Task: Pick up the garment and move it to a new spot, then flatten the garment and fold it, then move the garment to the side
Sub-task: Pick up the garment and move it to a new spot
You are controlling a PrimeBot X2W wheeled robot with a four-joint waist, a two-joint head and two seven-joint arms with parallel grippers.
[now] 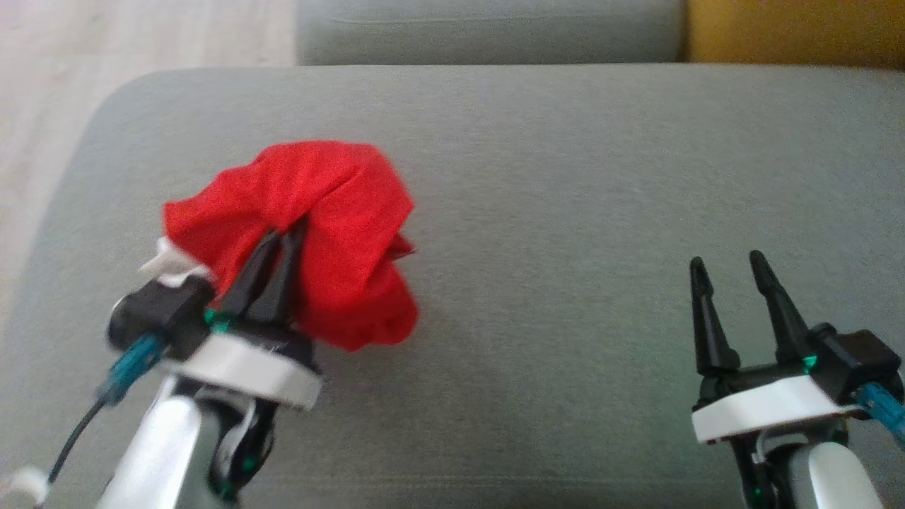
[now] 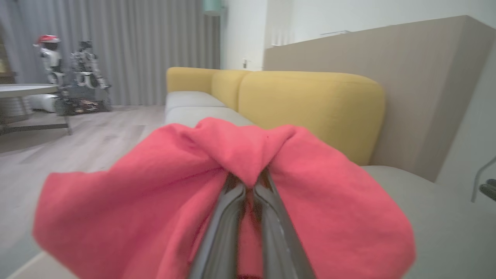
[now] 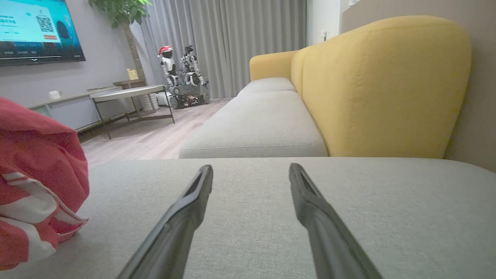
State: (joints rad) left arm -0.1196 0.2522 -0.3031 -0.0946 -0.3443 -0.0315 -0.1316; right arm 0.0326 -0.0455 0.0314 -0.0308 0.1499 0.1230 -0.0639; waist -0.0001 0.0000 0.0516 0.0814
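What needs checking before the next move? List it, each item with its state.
1. Left gripper shut on the red garment: ok.
2. Right gripper open and holding nothing: ok.
3. Garment hanging clear of the grey seat cushion: cannot tell; its lower folds are close to the fabric.
4. Bare cushion between garment and right gripper for a set-down: ok.
5. Garment flat enough to fold: not ok; it is bunched around the grip.

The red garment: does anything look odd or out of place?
Nothing damaged or spilled. The garment is just a crumpled bunch, pinched in the left gripper at the left of the grey cushion.
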